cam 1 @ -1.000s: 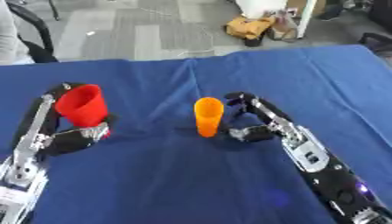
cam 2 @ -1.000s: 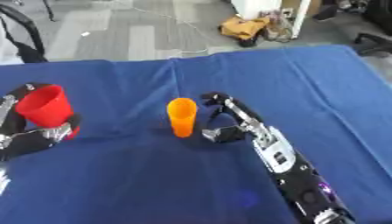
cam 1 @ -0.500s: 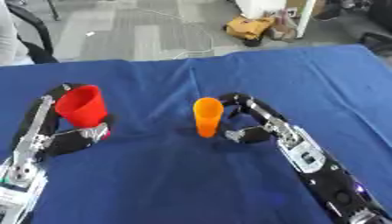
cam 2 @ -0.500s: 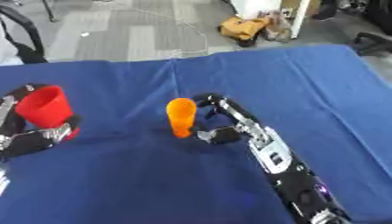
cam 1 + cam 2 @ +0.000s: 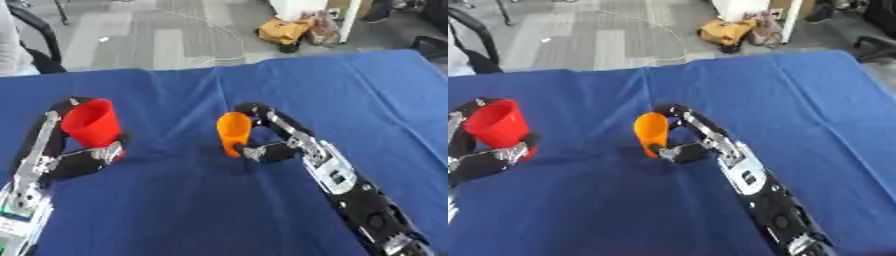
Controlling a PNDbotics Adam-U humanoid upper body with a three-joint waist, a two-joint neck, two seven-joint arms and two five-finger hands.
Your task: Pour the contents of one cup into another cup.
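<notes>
Desk [image 5: 367, 95]: covered by a blue cloth that shows wrinkles around the cups; the soft cover may let a narrow base rock.

Red cup [image 5: 90, 123]: larger of the two, at the desk's left, tilted with its mouth up. Left robot hand [image 5: 87, 157] is curled round its lower half. It looks like thin, light plastic that would flex if squeezed; hold it at mid-body, below the rim.

Orange cup [image 5: 234, 132]: smaller, narrow, standing at desk centre with its rim leaning slightly left. Right robot hand [image 5: 682, 150] is closed round it, fingers over the far side, thumb low at the near side. Judged light, smooth and easily tipped; grip near the middle. Contents are not visible in either cup.
</notes>
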